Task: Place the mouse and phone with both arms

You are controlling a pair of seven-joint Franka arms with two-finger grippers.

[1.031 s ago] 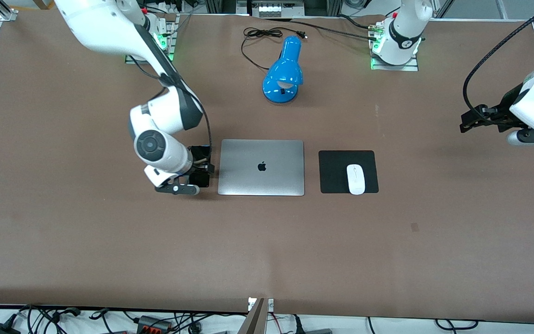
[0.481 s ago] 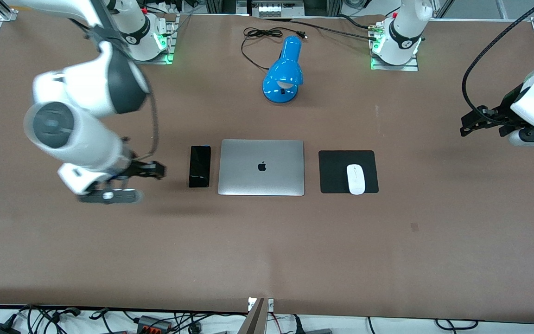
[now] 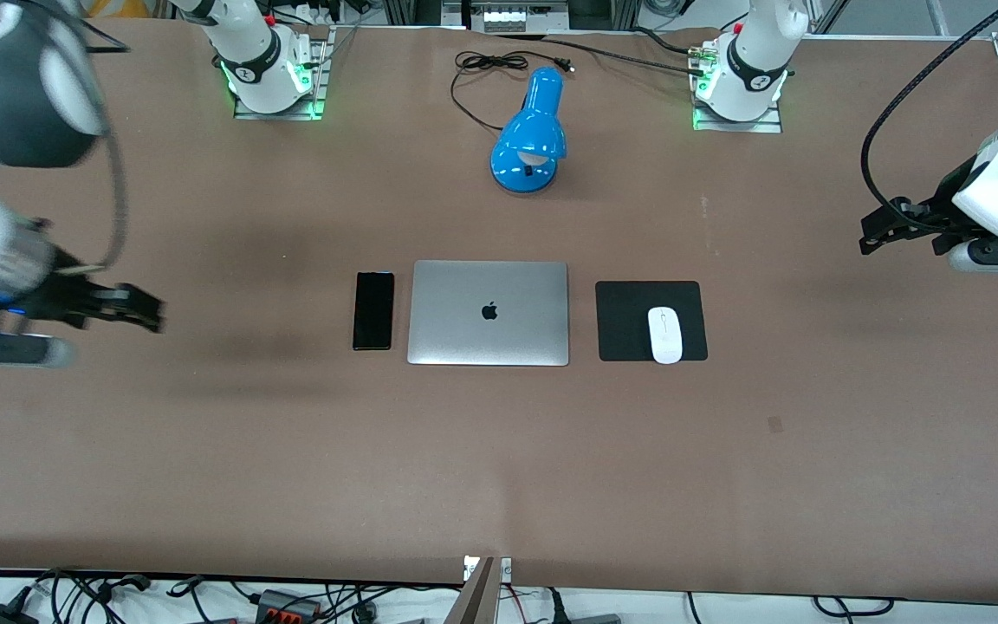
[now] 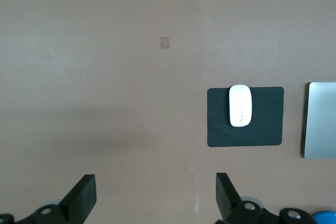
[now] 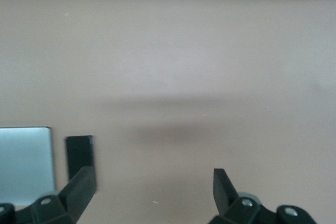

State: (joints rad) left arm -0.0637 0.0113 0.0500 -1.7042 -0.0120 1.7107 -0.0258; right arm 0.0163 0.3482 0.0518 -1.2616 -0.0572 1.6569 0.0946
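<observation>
The white mouse (image 3: 664, 334) lies on a square black pad (image 3: 629, 321) beside the closed silver laptop (image 3: 489, 313), toward the left arm's end. It also shows in the left wrist view (image 4: 240, 105). The black phone (image 3: 373, 310) lies flat on the table beside the laptop, toward the right arm's end, and shows in the right wrist view (image 5: 79, 157). My right gripper (image 3: 139, 309) is open and empty, in the air over bare table at the right arm's end. My left gripper (image 3: 873, 230) is open and empty, over bare table at the left arm's end.
A blue desk lamp (image 3: 530, 134) with a black cord (image 3: 482, 74) lies on the table farther from the front camera than the laptop. The two arm bases (image 3: 267, 69) (image 3: 740, 82) stand along the table's edge farthest from the camera.
My right gripper has let go of the phone, left it beside the laptop, and swung away toward the right arm's end of the table. The left arm has barely moved.
</observation>
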